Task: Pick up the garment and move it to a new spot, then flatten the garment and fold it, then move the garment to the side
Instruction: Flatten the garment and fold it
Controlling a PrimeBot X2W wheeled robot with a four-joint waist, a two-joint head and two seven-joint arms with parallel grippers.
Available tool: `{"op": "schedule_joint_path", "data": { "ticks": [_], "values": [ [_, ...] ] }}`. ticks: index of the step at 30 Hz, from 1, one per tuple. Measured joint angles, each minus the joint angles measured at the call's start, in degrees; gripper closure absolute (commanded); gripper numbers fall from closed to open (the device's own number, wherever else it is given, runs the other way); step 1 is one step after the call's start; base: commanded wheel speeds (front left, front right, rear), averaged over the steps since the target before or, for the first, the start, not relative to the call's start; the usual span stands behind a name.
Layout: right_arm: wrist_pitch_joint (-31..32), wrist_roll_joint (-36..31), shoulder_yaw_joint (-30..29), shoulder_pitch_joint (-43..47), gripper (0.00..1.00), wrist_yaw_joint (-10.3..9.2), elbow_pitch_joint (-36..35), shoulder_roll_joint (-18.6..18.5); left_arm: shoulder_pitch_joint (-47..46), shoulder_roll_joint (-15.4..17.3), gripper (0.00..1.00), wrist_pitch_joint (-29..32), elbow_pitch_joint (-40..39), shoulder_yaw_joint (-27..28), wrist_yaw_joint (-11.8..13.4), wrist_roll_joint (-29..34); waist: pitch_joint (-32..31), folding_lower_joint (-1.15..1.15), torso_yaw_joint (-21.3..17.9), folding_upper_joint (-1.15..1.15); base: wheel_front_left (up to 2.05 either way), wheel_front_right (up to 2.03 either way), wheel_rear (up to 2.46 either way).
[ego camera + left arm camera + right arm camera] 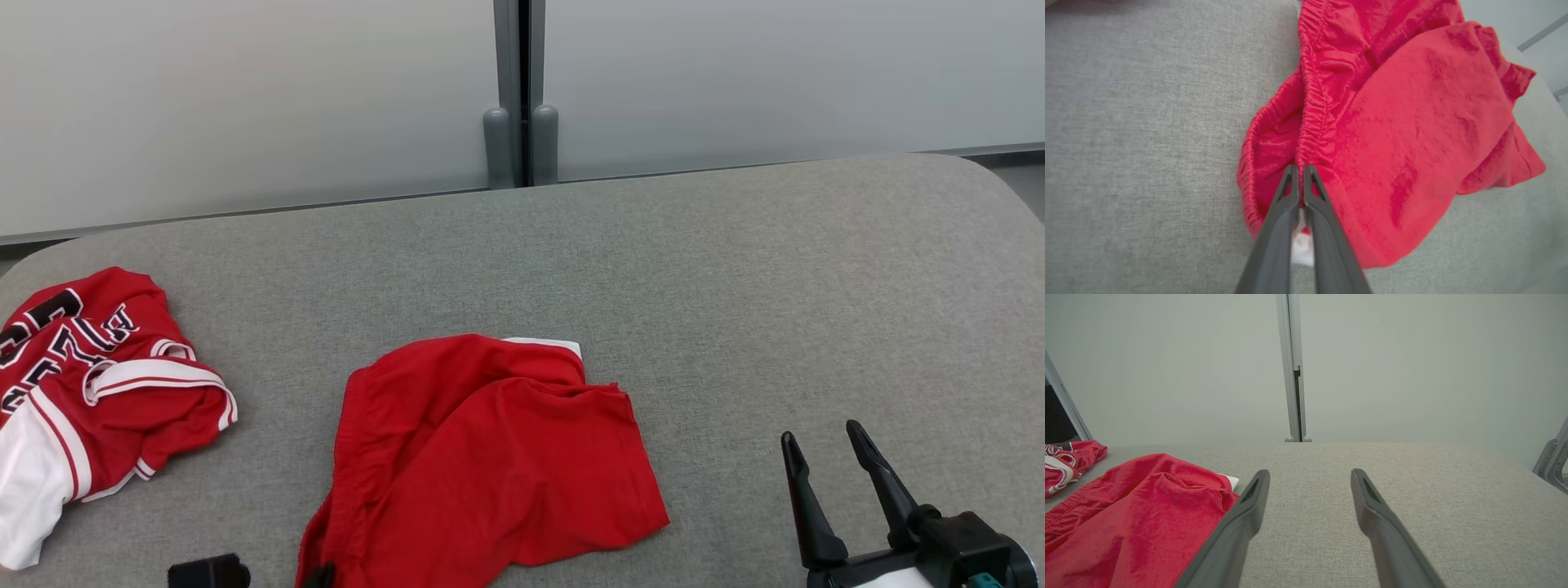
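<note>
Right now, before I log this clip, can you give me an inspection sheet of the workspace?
Surface: grey fabric-topped table with rounded corners, bare on the right.
Job's things: red garment, crumpled, near the front middle, elastic waistband gathered.
Clutter: red-and-white jersey with lettering, bunched at the left edge, apart from the garment.
Grippers: left gripper shut on the garment's waistband; right gripper open over bare table, holding nothing.
Cables: nothing seen.
Surroundings: pale panels behind the table, joined at a grey post.
</note>
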Motion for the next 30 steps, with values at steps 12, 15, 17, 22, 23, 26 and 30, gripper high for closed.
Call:
{"op": "schedule_joint_path", "data": {
  "ticks": [12,15,17,22,23,26,30],
  "values": [
    [0.00,0.00,1.10,0.70,0.00,0.00,0.18,0.01,7.16,-5.21,0.04,-10.36,-1.64,5.75,4.58,-2.74,-0.54,0.00,1.45,0.00,0.00,0.00,0.00],
    [0.00,-0.15,1.10,-0.03,0.00,0.01,0.11,0.01,7.16,-4.21,0.00,-10.18,-1.44,5.41,6.06,-0.99,-0.30,0.00,0.33,0.00,0.00,0.00,0.00],
    [0.00,-0.18,0.80,-0.48,0.00,0.02,-0.03,0.01,7.59,-1.40,0.00,-9.71,-2.98,5.60,8.68,1.98,-0.11,0.00,-0.71,0.00,0.00,0.00,0.00],
    [0.00,-0.25,0.24,-0.31,0.00,0.02,-0.16,-0.04,7.05,1.57,0.00,-6.01,-15.00,5.10,11.27,4.23,0.49,0.00,-3.12,0.00,0.00,0.00,0.00],
    [0.00,-0.23,0.47,-0.27,0.00,0.02,-0.20,-0.01,6.15,2.38,0.00,-4.22,-17.22,3.70,11.15,5.22,0.64,0.00,-3.54,0.00,0.00,0.00,0.00],
    [0.00,0.00,1.00,-0.41,0.00,0.02,-0.16,-0.01,0.46,2.14,0.00,0.62,-20.40,-0.55,9.01,5.42,1.25,0.00,-4.74,0.00,0.00,0.00,0.00],
    [0.00,0.76,1.64,-1.92,0.00,0.02,-0.07,-0.01,-7.65,0.66,0.00,6.82,-14.75,-7.36,6.11,7.35,2.21,0.00,-6.65,0.00,0.00,0.00,0.00]
  ]
}}
